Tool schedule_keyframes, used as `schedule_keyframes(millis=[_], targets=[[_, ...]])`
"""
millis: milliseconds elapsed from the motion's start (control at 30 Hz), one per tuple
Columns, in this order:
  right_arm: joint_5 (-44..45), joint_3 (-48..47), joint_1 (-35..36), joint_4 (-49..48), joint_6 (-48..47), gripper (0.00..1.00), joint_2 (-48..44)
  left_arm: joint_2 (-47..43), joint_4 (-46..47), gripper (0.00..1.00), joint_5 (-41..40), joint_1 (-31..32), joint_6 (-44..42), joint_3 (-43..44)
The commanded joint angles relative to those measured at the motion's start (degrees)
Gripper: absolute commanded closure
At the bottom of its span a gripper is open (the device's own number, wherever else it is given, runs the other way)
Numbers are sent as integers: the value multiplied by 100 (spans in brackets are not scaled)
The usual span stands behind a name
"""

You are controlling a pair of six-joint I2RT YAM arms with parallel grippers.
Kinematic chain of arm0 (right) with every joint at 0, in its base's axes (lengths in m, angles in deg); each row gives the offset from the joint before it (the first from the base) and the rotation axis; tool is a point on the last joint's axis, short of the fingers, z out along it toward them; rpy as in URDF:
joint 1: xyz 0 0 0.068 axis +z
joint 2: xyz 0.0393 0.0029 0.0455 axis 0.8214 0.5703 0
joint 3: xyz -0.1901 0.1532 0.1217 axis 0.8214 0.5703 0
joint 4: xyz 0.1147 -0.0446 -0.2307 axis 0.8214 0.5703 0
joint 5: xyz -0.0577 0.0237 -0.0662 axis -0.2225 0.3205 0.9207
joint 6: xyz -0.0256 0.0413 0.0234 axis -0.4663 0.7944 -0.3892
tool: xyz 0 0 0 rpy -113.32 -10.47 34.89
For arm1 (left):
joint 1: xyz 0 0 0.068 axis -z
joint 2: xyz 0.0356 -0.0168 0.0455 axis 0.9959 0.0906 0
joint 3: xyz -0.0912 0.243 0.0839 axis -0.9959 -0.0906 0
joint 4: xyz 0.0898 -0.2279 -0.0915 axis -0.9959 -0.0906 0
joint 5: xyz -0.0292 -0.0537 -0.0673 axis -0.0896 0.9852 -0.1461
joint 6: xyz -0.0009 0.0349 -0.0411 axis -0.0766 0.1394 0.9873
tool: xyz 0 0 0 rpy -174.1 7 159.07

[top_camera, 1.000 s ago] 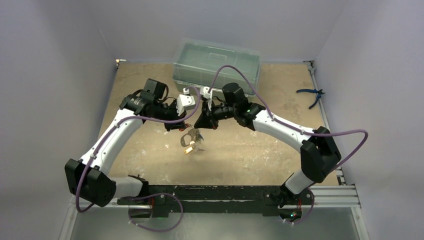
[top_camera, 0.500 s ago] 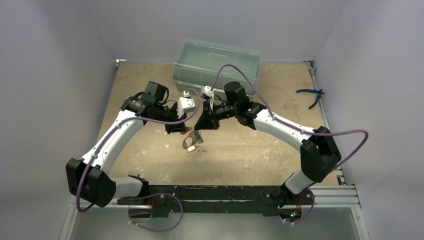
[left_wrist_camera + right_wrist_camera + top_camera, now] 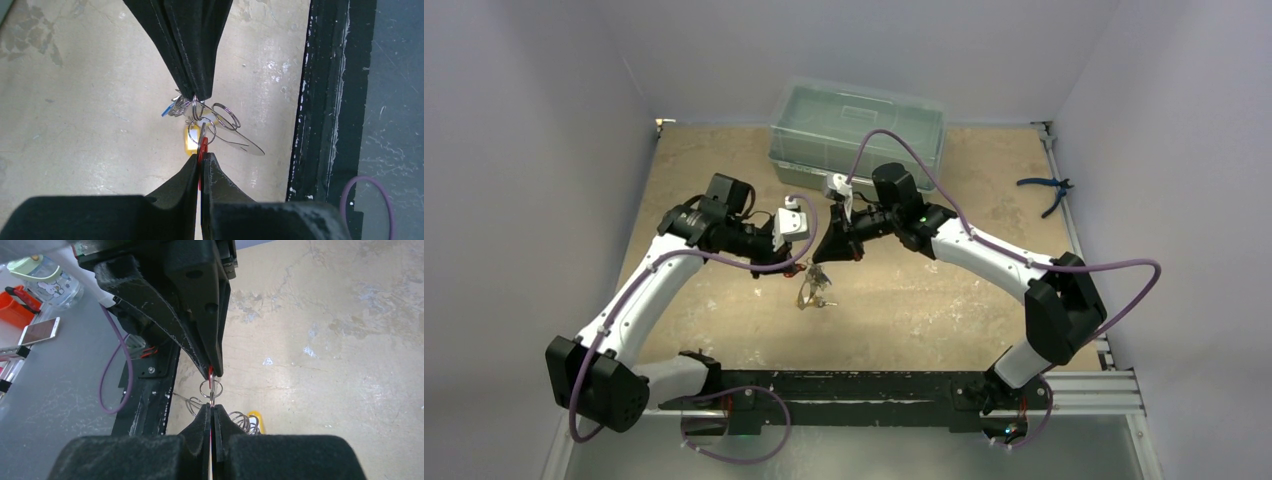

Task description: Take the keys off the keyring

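Both end effectors are close together, tip facing tip, over the desk (image 3: 924, 300).
- Left end effector (image 3: 201, 157) pinches the red key (image 3: 202, 146) by its head.
- Right end effector (image 3: 194, 95) pinches the wire of the keyring (image 3: 226, 116) just opposite.
- Yellow key (image 3: 192, 142) and blue key (image 3: 167, 110) hang just beside the right tips. The pale strap (image 3: 245, 144) trails off to their side.
- We judge the bunch hangs clear of the desk.

Risks, as we read them:
- Both grips are thin metal in narrow tips. An off-line pull could twist the ring out of the right tips and drop the bunch.
- Several coils overlap. The red key may snag on a neighbouring ring instead of sliding off. We cannot tell which coil carries it.

Room:
- Open desk lies beneath both tips and to either side of them.
- The black rail (image 3: 325, 100) runs on the base side of the left end effector.
- The plastic box (image 3: 856, 125) stands behind the right one.
- The pliers (image 3: 1046, 190) lie well apart.
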Motion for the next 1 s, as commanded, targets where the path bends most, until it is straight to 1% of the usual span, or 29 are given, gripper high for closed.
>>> schedule_keyframes(millis=[0,233,433,767,967], targets=[[37,-194,-52,-258,143,100,-124,-238,212,100,-39,-76,-33,-196],[-426,-54,-61,-413,230,100,-127,-154,564,100,-184,-72,335,-222],[-714,-106,-61,-357,208,100,-76,-153,757,100,-226,-59,389,-326],[130,-130,-54,-408,320,100,-18,-222,740,100,-185,81,274,-514],[725,-186,-15,-214,316,100,-48,-223,543,100,-255,80,120,-324]])
